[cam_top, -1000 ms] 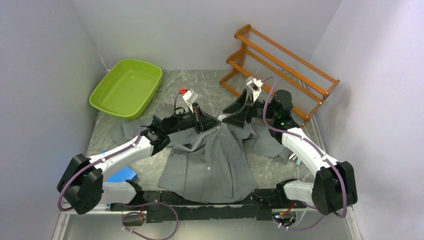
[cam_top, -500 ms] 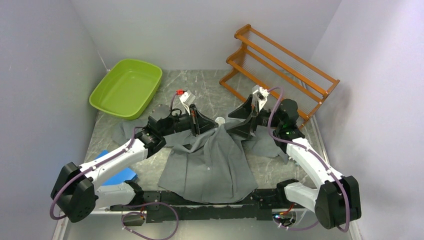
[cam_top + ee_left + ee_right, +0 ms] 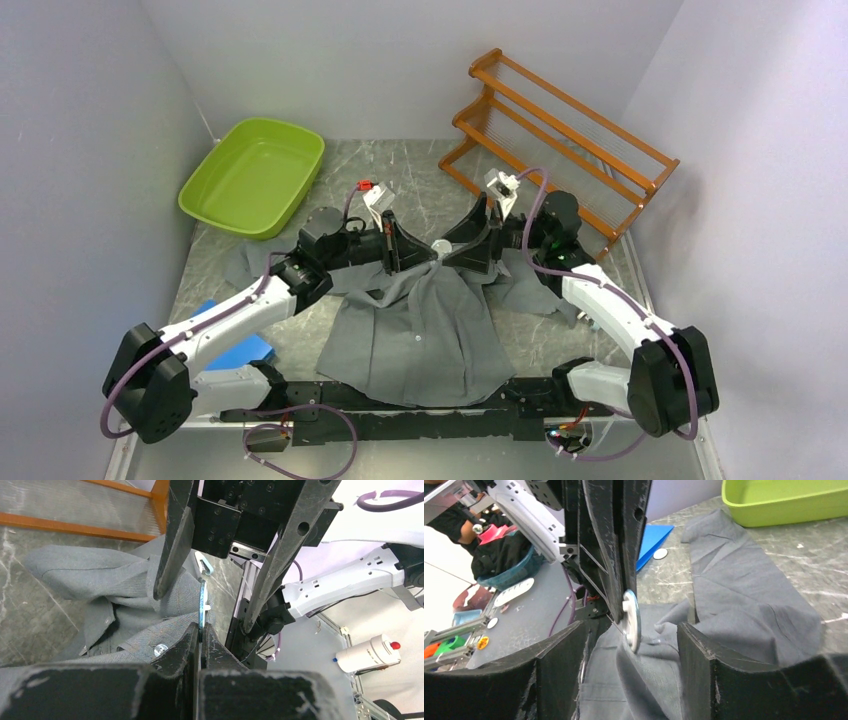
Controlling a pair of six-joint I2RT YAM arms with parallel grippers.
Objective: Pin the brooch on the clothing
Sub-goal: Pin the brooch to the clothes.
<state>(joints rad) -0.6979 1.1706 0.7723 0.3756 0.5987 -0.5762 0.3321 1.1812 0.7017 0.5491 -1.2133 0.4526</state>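
Note:
The dark-grey shirt (image 3: 420, 330) lies spread on the table, its upper part bunched up between the two arms. My left gripper (image 3: 428, 255) is shut on the round silver brooch (image 3: 202, 602), holding it on edge against the raised fabric. It shows as a disc (image 3: 631, 620) in the right wrist view, with its thin pin pointing up-left, away from the cloth. My right gripper (image 3: 455, 250) is open, its fingers (image 3: 709, 670) either side of the brooch and a fold of the shirt (image 3: 744, 600). A pale button (image 3: 160, 649) sits just left of my left fingertips.
A green tub (image 3: 255, 175) stands at the back left. A wooden rack (image 3: 560, 125) stands at the back right. A blue flat object (image 3: 240, 348) lies near the left arm's base. A shirt sleeve (image 3: 250, 262) trails left on the marbled table (image 3: 410, 170).
The right gripper has stayed roughly in place, straddling the brooch. The left gripper has edged slightly forward with the brooch; the fabric bunch is still raised between them.

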